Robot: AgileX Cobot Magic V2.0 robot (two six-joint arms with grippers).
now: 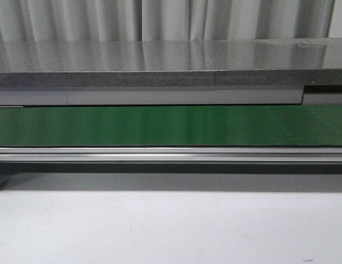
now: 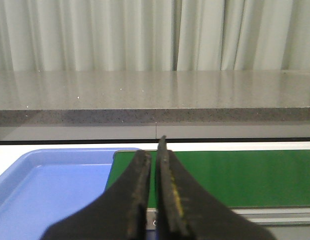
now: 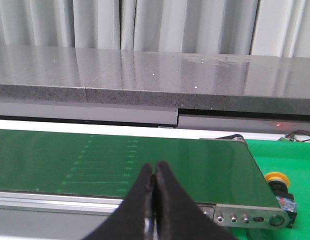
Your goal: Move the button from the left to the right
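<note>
So the button (image 3: pixel 275 178) is sitting just past the end of the green belt (image 3: pixel 120 160), on the bright green mat (image 3: pixel 294 155) over on my right arm's side. I only catch it from my right wrist camera: yellow cap up top, black body under it, a little blue-red mark low down, right next to the belt's metal end bracket (image 3: pixel 249 217). It doesn't show in the front view at all, since that one only takes in the middle run of the belt.

Neither of my hands has anything in it. My right gripper (image 3: pixel 154 187) has its fingers pressed together with nothing between them, parked over the near edge of the belt, well off to the side of the button. My left gripper (image 2: pixel 154 165) is the same deal, fingers almost touching, hovering where the blue tray (image 2: pixel 50 190) meets the start of the belt.

My guess is both arms are just in their resting pose, closed up and out of the way. The tray looks bare from what I can see of it.
</note>
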